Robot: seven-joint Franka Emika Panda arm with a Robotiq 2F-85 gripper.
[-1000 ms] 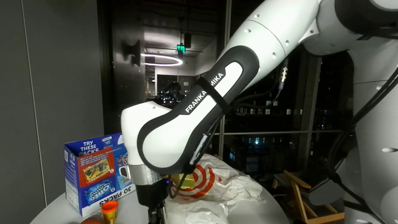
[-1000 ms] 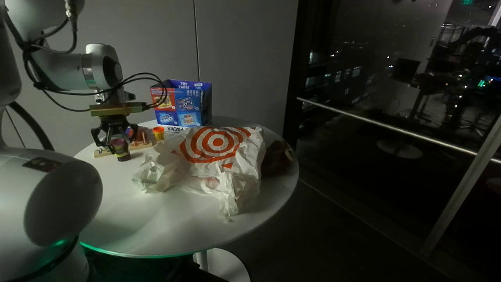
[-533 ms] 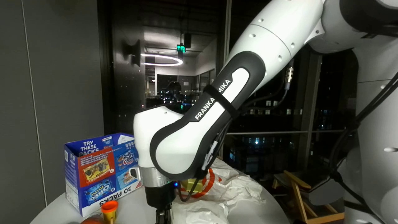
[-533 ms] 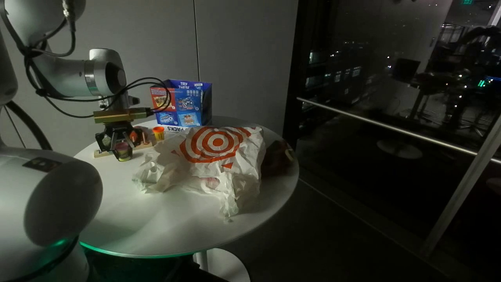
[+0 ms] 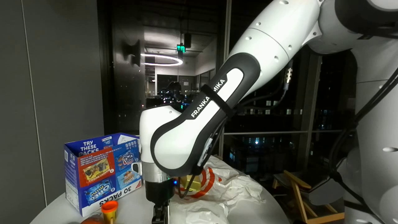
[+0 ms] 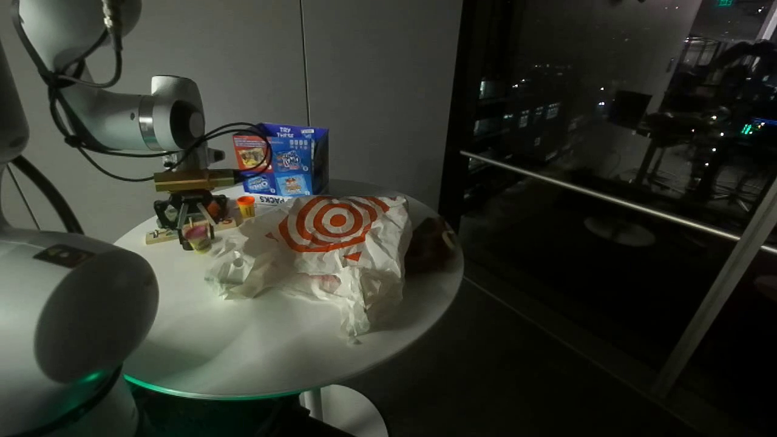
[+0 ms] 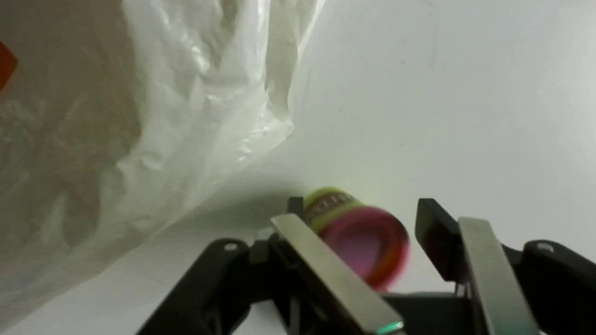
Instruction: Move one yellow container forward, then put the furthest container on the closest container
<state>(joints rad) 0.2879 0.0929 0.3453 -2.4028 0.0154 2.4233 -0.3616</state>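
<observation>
A white bag (image 6: 328, 261) with red rings lies crumpled on the round desk (image 6: 261, 346). Near it, just off its left edge in an exterior view, is the pink tub (image 7: 361, 246): yellow body, dark band with lettering too blurred to read, pink top. In the wrist view a shaded strip of desk shows between the pink tub and the bag. I cannot tell whether the pink tub's base rests on the desk.

The tool (image 7: 361, 208) stands around the pink tub, its fingers (image 7: 436, 235) apart, one at either side. The finger nearer the bag overlaps the pink tub in the wrist view, so contact there cannot be told; at the finger farther from the bag a thin gap shows.

In an exterior view the box (image 6: 291, 161), blue and red, stands just behind the bag. The orange tub (image 6: 246, 209), yellow with an orange top, is upright near the bag's far left corner, in front of the box. Left of the bag lies a wooden board (image 6: 159, 236), partly hidden by the tool. In an exterior view the arm (image 5: 227, 87) crosses before the bag and hides part of its rings.
</observation>
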